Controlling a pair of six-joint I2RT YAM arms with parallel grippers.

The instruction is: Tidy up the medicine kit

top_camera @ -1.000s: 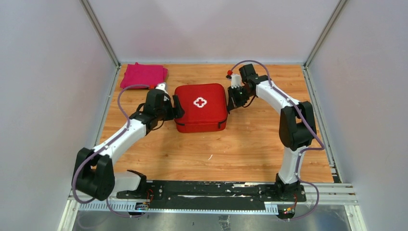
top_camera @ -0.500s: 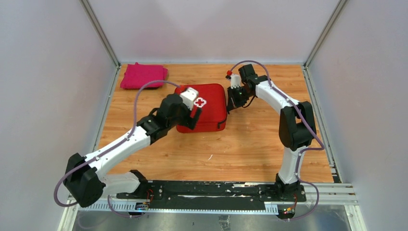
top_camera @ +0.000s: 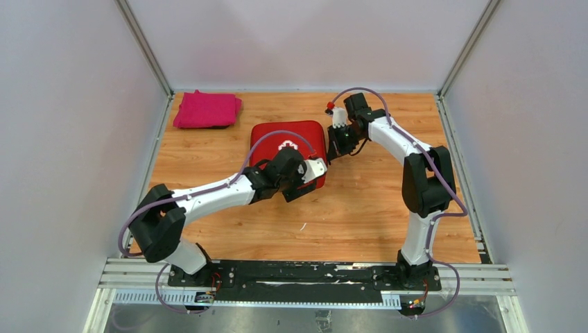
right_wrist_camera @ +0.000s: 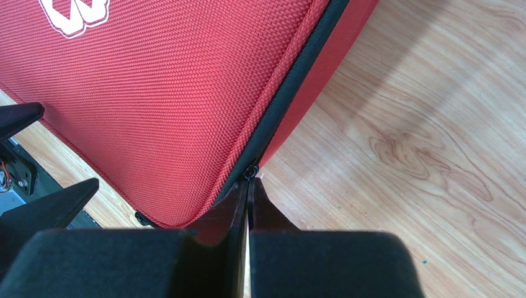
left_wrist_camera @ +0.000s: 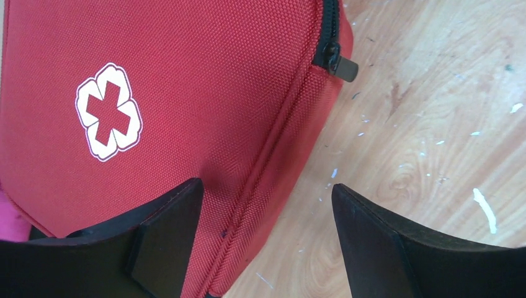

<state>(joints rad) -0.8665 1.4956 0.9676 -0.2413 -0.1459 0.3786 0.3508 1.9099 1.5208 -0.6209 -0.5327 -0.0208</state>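
Note:
The red medicine kit [top_camera: 288,139] lies closed and flat on the wooden table, its white cross facing up. My left gripper [top_camera: 310,182] is open at the kit's near right corner. In the left wrist view [left_wrist_camera: 267,186] its two fingers straddle the kit's [left_wrist_camera: 205,81] zippered edge, one over the lid and one over bare wood. A dark zipper slider [left_wrist_camera: 338,62] sits further along that edge. My right gripper [top_camera: 331,154] is at the kit's right side. In the right wrist view [right_wrist_camera: 248,181] it is shut on a small zipper pull [right_wrist_camera: 250,172] at the kit's [right_wrist_camera: 186,93] seam.
A folded pink cloth [top_camera: 206,109] lies at the far left corner of the table. Grey walls enclose the table [top_camera: 360,208] on three sides. Small white flecks dot the wood near the kit [left_wrist_camera: 484,208].
My left arm has swung from the kit's left side, across the lid, to its near right corner. The right arm and the kit have not moved.

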